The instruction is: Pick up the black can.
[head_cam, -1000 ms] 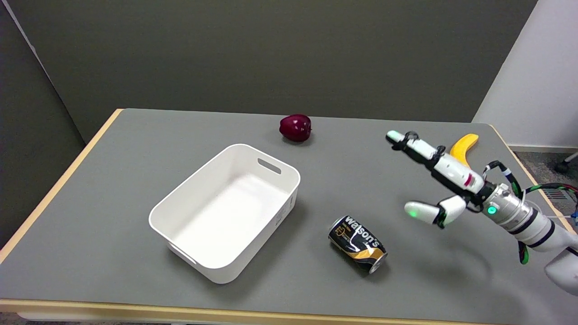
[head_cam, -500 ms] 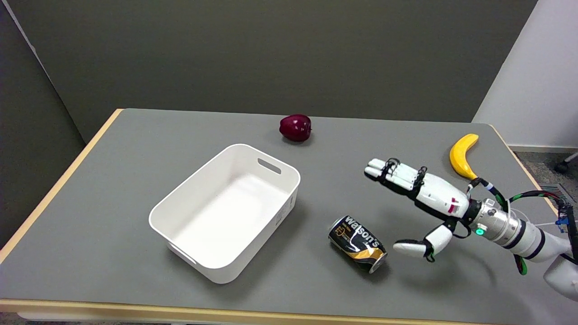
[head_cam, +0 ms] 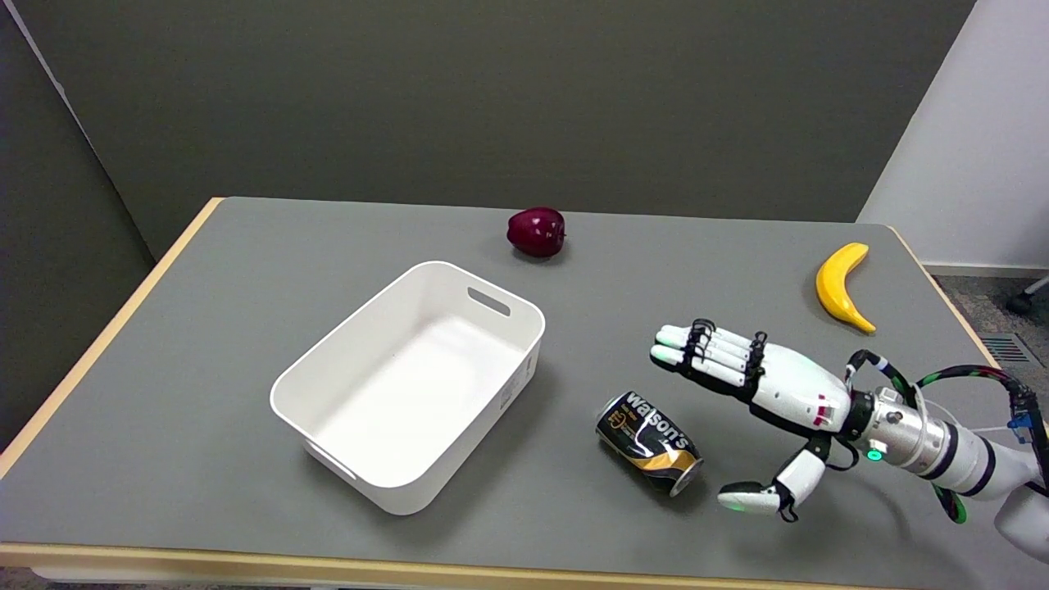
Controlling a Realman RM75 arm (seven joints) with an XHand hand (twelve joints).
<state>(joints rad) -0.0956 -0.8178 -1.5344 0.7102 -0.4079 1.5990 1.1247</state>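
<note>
A white bin (head_cam: 410,385) sits left. The black can (head_cam: 649,442), lettered "watson's", lies on its side on the table (head_cam: 205,344). Just right, the right hand (head_cam: 758,410) is spread wide, holding nothing.

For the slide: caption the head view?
Open right robot hand beside the dented black can lying on the grey table.

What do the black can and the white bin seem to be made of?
Black can: probably thin painted metal, glossy; the silver rim at its end and a dent in its side suggest this. White bin: likely moulded plastic, smooth and slightly shiny, with rounded corners and cut-out handles.
</note>
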